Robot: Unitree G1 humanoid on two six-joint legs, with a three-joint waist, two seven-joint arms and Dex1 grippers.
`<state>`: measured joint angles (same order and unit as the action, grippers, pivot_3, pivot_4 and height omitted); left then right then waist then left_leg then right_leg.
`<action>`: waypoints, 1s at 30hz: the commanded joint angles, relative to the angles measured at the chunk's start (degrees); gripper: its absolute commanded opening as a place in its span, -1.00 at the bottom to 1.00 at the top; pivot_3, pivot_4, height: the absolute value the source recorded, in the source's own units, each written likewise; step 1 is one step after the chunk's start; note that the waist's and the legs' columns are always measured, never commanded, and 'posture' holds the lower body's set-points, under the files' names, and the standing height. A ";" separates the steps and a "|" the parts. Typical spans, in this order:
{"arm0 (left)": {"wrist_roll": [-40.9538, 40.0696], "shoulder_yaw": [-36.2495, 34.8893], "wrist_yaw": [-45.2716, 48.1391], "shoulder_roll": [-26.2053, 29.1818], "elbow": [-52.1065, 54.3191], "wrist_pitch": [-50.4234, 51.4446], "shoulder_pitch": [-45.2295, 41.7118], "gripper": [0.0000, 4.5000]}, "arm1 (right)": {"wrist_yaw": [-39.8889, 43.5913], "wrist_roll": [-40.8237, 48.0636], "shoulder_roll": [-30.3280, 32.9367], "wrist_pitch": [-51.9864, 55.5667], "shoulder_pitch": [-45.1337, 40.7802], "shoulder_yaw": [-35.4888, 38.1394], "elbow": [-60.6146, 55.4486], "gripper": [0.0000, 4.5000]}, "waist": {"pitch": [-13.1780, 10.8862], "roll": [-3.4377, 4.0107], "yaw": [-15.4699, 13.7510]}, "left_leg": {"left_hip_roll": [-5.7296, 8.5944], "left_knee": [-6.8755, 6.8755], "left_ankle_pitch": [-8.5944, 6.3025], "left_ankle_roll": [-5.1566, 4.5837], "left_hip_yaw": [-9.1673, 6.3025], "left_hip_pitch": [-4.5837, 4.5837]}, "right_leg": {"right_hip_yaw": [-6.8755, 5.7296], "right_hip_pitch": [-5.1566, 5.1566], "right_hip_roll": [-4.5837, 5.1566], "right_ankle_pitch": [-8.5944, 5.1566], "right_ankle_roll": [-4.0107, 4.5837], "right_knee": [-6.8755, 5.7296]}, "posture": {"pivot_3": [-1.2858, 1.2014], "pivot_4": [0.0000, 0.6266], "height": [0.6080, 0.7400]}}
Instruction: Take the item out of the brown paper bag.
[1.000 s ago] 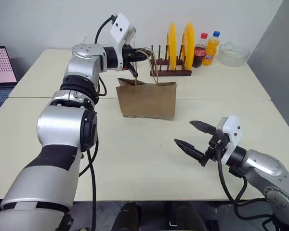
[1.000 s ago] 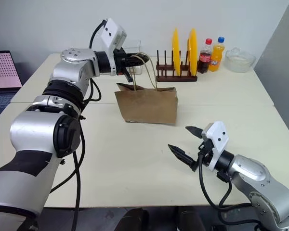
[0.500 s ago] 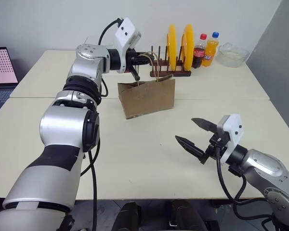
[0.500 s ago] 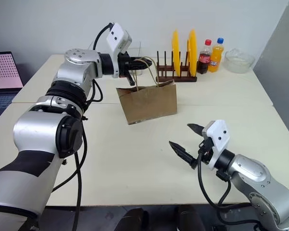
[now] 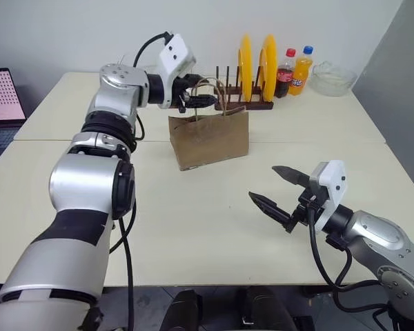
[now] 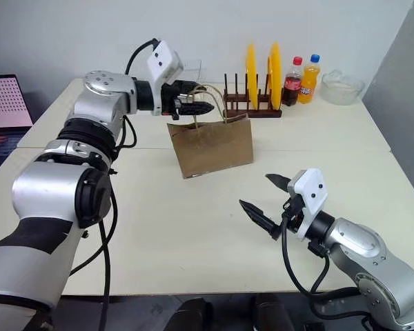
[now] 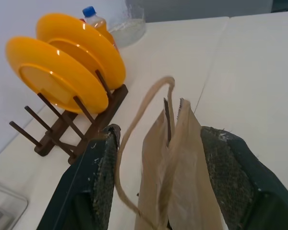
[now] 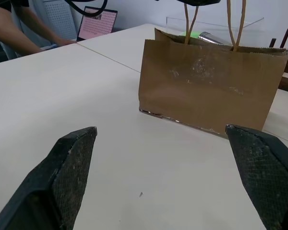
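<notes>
- Left eye view is showing us a pale cream counter (image 5: 214,227) made of several tabletops pushed together, their seams running across it, with a plain light wall behind and a grey panel rising along the right side.
- We are seeing the brown paper bag (image 5: 210,138) sitting near the middle of the counter, turned so that its right end is farther back, its twisted loop handles (image 5: 217,96) sticking up.
- Our left hand (image 5: 196,98) is hovering level at the bag's top edge; in the left wrist view its fingers (image 7: 104,178) are standing apart on either side of the bag's mouth, one loop handle curving between them, not pinched.
- Our right hand (image 5: 279,190) is hanging low over the near right part of the counter, well apart from the bag, its black fingers spread wide and holding nothing.
- We cannot make out the item; the bag's mouth is showing us nothing of its inside.
- Behind the bag, a dark wooden rack (image 5: 245,103) is holding two yellow plates (image 5: 257,61) upright, with two soda bottles (image 5: 294,70) and a clear glass bowl (image 5: 334,77) beside it.
- A laptop (image 5: 1,103) with a pink screen is sitting at the far left, and a person's arm (image 8: 19,31) is reaching toward it in the right wrist view.
</notes>
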<state>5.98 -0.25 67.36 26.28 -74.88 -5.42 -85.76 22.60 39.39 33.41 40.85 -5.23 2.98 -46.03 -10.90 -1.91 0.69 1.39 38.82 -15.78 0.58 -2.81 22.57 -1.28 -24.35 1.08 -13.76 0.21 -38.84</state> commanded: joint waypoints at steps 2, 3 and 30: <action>-0.57 0.27 4.11 2.71 3.04 -0.75 1.24 0.26 | 0.69 -0.09 0.32 -0.24 -1.29 -0.68 -0.86 1.00 | 0.00 0.00 0.02 | 0.00 0.00 0.00 0.00 0.00 0.00 | 0.00 0.00 0.00 0.00 0.00 -0.01 | 0.03 -0.52 1.00; -0.70 0.20 4.57 3.03 3.40 -0.79 1.63 0.26 | 0.77 -0.24 0.33 -0.29 -1.47 -0.88 -0.69 1.00 | 0.00 0.00 0.01 | 0.00 0.00 0.00 0.00 0.00 0.00 | 0.00 0.00 0.00 0.00 0.00 -0.01 | 0.03 -0.52 1.00; -18.34 -8.53 -4.36 12.29 60.67 26.70 37.79 0.26 | 7.18 -7.23 -0.03 -4.93 -10.26 -5.03 8.10 1.00 | 0.01 0.01 0.60 | -0.02 0.06 0.01 0.01 -0.01 -0.12 | 0.12 0.04 0.01 0.16 0.30 -0.11 | 0.03 -0.52 1.00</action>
<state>-10.28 -7.20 64.82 38.67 -18.24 20.01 -47.44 28.72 32.57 33.54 37.46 -14.33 -1.97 -37.26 -10.89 -1.90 1.29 1.37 38.88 -15.78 0.59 -2.83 22.46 -1.16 -24.31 1.09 -13.60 0.51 -38.95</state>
